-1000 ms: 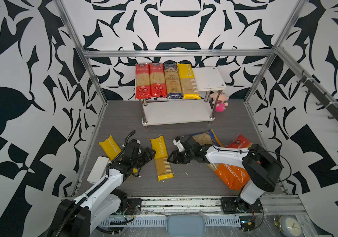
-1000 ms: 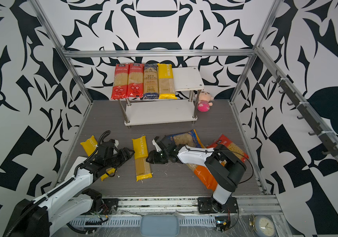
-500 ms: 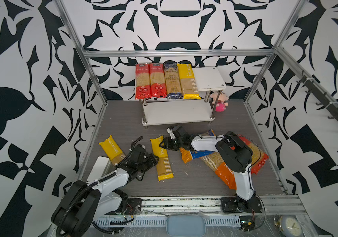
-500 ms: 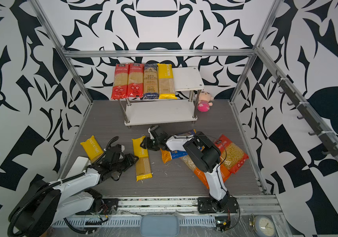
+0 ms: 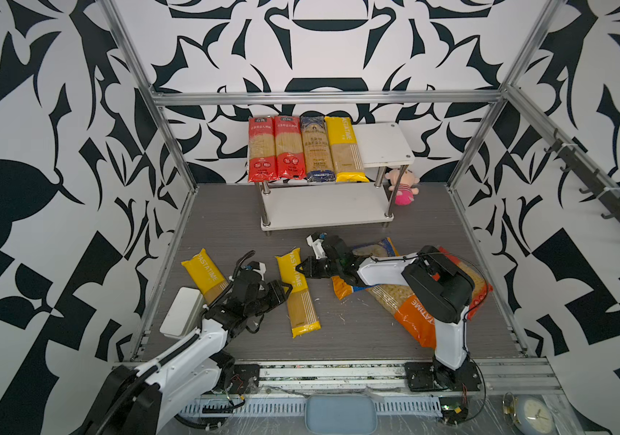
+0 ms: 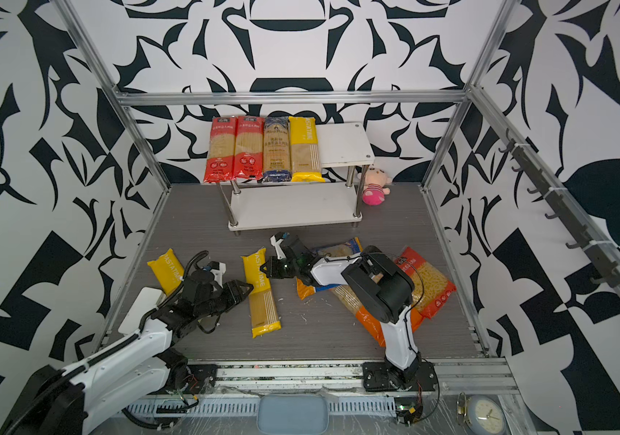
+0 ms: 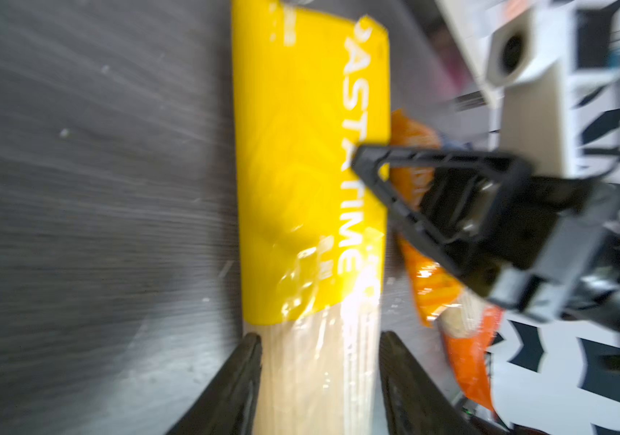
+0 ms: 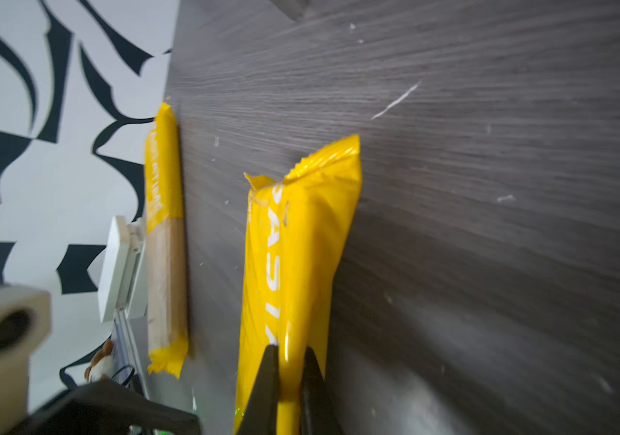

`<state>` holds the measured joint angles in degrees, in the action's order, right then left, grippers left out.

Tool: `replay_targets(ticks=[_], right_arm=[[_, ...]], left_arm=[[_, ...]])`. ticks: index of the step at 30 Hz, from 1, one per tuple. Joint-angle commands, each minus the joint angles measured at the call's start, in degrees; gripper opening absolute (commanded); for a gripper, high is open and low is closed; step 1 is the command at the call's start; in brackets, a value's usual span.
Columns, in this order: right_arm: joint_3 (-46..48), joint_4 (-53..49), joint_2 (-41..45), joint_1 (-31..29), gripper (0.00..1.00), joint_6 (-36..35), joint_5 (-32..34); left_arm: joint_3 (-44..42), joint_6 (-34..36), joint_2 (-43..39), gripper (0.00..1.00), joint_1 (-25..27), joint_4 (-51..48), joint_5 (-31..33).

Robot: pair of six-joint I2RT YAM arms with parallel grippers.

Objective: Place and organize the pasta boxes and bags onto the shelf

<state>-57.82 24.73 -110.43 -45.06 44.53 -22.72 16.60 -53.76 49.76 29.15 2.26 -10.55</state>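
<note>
1. The central yellow spaghetti pack (image 5: 303,312) lies flat on the surface (image 5: 222,226), in front of the shelf (image 5: 323,209).
2. The right tool (image 8: 290,350) is pinched together on the pack's printed end.
3. The left tool (image 7: 319,335) stands apart, straddling the pack's clear middle.
4. Four spaghetti packs (image 5: 303,148) lie side by side on the shelf's top board.

The right tool (image 8: 289,361) is pinched on a yellow pack (image 8: 301,241) lying on the dark worktop (image 8: 489,188). A second yellow pack (image 8: 165,263) lies at its ten o'clock, beside a white box (image 8: 116,271).
</note>
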Motion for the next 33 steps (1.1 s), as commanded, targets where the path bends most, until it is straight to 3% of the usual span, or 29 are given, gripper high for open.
replay_targets(ticks=[1,7,13,26,33], right_arm=[[3.51,17.98,7.92,-0.37,0.0,-4.25,0.07],[11.59,28.38,17.67,-0.28,0.0,-9.84,2.58],[14.36,26.42,28.59,-0.12,0.0,-15.07,1.19],[7.32,10.73,41.83,-0.03,0.0,-19.4,-3.28],[2.1,8.01,42.62,0.38,0.0,-15.75,-8.25]], left_arm=[[2.89,2.91,-5.01,0.6,-0.32,-7.9,-0.48],[2.89,6.89,-11.33,0.69,-0.67,-4.03,-4.18],[2.69,12.33,-13.6,0.75,-0.63,4.42,-10.02],[9.04,14.75,-4.58,0.79,0.31,17.14,-23.07],[15.32,15.2,1.97,0.72,0.44,22.18,-29.38]])
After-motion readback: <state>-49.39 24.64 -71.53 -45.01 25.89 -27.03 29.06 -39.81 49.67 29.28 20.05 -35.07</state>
